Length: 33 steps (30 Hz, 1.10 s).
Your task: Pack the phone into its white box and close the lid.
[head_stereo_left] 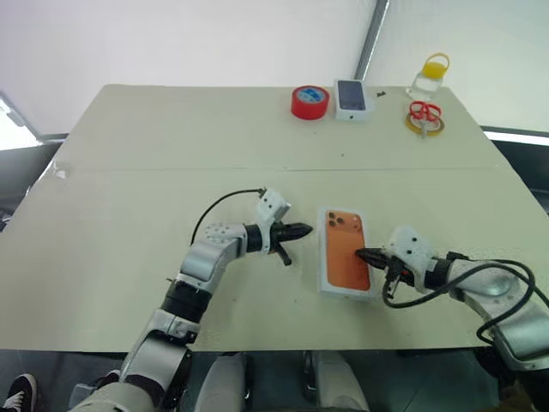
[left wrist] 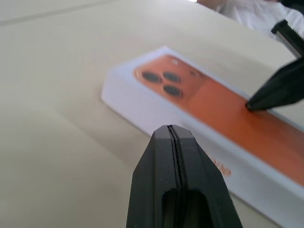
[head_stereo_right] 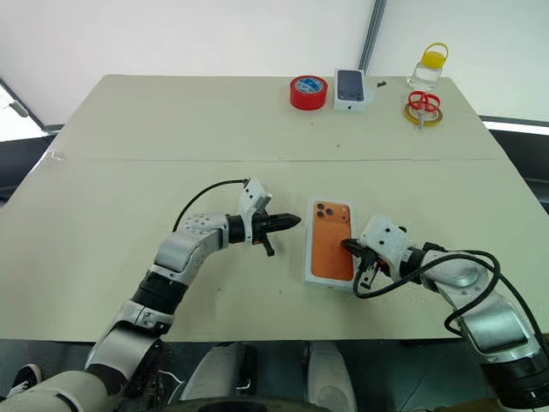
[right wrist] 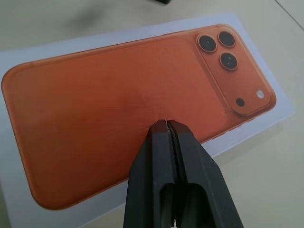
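Observation:
The white box (left wrist: 142, 111) lies closed near the table's front edge with the lid (head_stereo_left: 345, 253) on it. The lid's top carries a flat orange phone back with three lenses and a white margin around it. It looks printed. The phone itself is hidden. My right gripper (head_stereo_left: 360, 255) is shut, and its tip rests on the orange top near the box's right side, as the right wrist view (right wrist: 166, 124) and the left wrist view (left wrist: 251, 105) both show. My left gripper (head_stereo_left: 304, 230) is shut on nothing. It hovers just left of the box, pointing at it and apart from it.
At the table's far edge stand a red tape roll (head_stereo_left: 310, 101), a white box with a dark phone picture (head_stereo_left: 351, 98), a clear bottle with a yellow cap (head_stereo_left: 429, 75) and red scissors (head_stereo_left: 425, 112) on a yellow ring. A seam (head_stereo_left: 274, 168) crosses the table.

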Available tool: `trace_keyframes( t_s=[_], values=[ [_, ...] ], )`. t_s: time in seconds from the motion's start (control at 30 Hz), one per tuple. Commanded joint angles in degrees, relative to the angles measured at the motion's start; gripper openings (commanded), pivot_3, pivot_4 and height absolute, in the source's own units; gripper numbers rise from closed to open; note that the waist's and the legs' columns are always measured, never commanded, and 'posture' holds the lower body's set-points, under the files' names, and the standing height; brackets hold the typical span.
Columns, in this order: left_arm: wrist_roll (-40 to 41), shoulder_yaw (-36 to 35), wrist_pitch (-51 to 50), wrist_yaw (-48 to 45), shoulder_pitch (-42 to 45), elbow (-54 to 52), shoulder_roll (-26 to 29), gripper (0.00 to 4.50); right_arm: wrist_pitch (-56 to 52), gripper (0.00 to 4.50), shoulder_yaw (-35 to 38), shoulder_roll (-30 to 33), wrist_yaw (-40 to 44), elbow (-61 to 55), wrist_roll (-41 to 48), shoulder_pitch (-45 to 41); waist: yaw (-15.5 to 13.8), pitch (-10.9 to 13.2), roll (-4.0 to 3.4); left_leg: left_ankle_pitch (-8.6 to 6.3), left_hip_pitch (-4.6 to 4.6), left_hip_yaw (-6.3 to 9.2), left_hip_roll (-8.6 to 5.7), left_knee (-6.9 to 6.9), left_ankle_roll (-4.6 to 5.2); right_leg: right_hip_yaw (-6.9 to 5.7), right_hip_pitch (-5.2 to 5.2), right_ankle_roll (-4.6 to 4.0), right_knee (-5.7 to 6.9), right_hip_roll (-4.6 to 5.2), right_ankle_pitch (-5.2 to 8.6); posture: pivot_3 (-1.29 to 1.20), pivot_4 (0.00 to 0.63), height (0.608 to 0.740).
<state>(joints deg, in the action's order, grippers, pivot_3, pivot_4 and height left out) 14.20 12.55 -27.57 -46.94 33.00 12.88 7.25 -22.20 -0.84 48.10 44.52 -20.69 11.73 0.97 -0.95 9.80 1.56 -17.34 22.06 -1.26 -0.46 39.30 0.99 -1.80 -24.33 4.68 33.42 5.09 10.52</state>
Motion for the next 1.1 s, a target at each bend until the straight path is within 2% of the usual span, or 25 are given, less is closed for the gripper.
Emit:
trace_keyframes(
  t_s=[0.03,0.27,0.4,0.5,0.6,0.7,0.73,0.8,0.87,0.93,1.0,1.1],
  values=[
    [0.77,-0.4,3.17,-0.37,2.22,0.38,-1.88,0.0,-3.07,0.03,-1.98,-1.52,-0.67,1.8,-0.97,-0.06,0.09,-0.03,0.04,0.0,0.0,-0.01,0.0,0.0,0.0,0.01,0.01,0.0,0.0,0.01,0.0,0.0,0.15,0.74],
    [-4.16,4.59,10.12,-2.05,5.01,8.02,-4.4,0.0,-2.67,0.03,0.61,-3.24,-0.43,1.9,0.84,-2.66,0.18,-0.05,0.0,0.0,-0.02,-0.04,0.01,-0.01,0.0,0.03,-0.01,-0.01,0.01,-0.02,-0.01,0.0,0.15,0.74],
    [-14.09,14.25,14.91,-3.96,4.1,13.9,-0.59,0.0,-2.51,0.03,1.13,-2.76,-0.52,2.63,-0.16,-2.56,0.07,-0.11,-0.01,0.0,0.0,-0.04,0.01,-0.01,0.0,0.03,-0.03,-0.01,0.02,-0.02,-0.01,0.0,0.15,0.74],
    [-12.28,11.73,14.42,-3.4,3.71,13.99,-0.72,0.88,-2.27,0.0,0.82,-2.91,0.02,2.21,-0.24,-1.96,0.0,-0.42,-0.21,-0.01,-0.04,-0.04,0.0,-0.01,0.0,0.03,0.04,-0.02,-0.04,0.01,0.0,0.0,0.15,0.74],
    [-8.69,7.32,13.6,-3.61,3.85,12.18,-0.89,2.35,-5.86,0.0,2.45,-4.37,1.45,1.46,4.74,-3.01,0.09,-0.42,-0.2,-0.01,-0.05,-0.03,0.0,-0.01,0.01,0.02,0.04,-0.02,-0.04,0.03,0.0,0.0,0.15,0.74],
    [-4.18,0.95,12.77,-2.66,3.86,7.65,-0.01,3.86,-8.06,0.89,6.2,-6.23,2.39,1.22,10.66,-5.79,0.23,-0.38,-0.22,-0.01,-0.01,-0.02,0.02,-0.02,0.01,0.03,-0.02,-0.01,-0.02,0.01,0.0,0.0,0.15,0.74],
    [-2.6,-0.98,11.46,-2.61,3.9,5.98,0.7,4.44,-8.24,1.41,7.4,-6.86,2.2,1.52,11.95,-6.9,0.33,-0.34,-0.25,-0.01,0.03,-0.03,0.03,-0.02,0.01,0.03,-0.08,0.0,0.0,0.01,-0.01,0.0,0.15,0.74],
    [0.87,-4.56,7.81,-4.1,3.35,1.24,3.89,4.5,-9.49,2.47,9.96,-8.12,2.85,1.78,16.18,-9.09,0.43,-0.26,-0.35,-0.01,0.14,-0.06,0.05,-0.02,0.01,0.05,-0.26,0.01,0.08,0.0,-0.03,0.0,0.15,0.74],
    [2.81,-7.21,6.25,-4.46,2.31,-3.07,7.07,4.5,-9.05,3.51,10.87,-8.41,3.13,2.05,17.06,-10.21,0.28,-0.24,-0.39,-0.01,0.19,-0.06,0.08,-0.03,0.01,0.05,-0.33,0.04,0.13,-0.04,-0.04,0.0,0.15,0.74],
    [5.8,-10.07,0.39,-3.79,1.49,-6.51,10.02,4.5,-9.06,4.48,10.99,-7.67,4.76,2.22,17.79,-10.1,0.11,-0.25,-0.41,-0.01,0.2,-0.01,0.09,-0.07,0.01,0.03,-0.34,0.05,0.15,-0.07,-0.05,0.0,0.15,0.74],
    [7.97,-13.37,-1.44,-4.0,-0.22,-9.88,13.32,4.5,-7.15,4.48,11.6,-6.57,6.84,2.73,17.5,-9.19,0.07,-0.24,-0.42,-0.01,0.2,0.01,0.07,-0.08,0.01,0.0,-0.32,0.09,0.18,-0.05,-0.07,0.0,0.15,0.74],
    [7.02,-16.25,0.23,-4.85,-5.26,-12.81,19.91,4.5,-5.95,4.48,14.67,-3.89,11.53,3.95,18.98,-6.27,0.23,-0.24,-0.43,-0.01,0.21,-0.05,0.01,-0.08,0.01,0.06,-0.32,0.08,0.12,0.01,-0.06,0.0,0.15,0.74]
  ],
)
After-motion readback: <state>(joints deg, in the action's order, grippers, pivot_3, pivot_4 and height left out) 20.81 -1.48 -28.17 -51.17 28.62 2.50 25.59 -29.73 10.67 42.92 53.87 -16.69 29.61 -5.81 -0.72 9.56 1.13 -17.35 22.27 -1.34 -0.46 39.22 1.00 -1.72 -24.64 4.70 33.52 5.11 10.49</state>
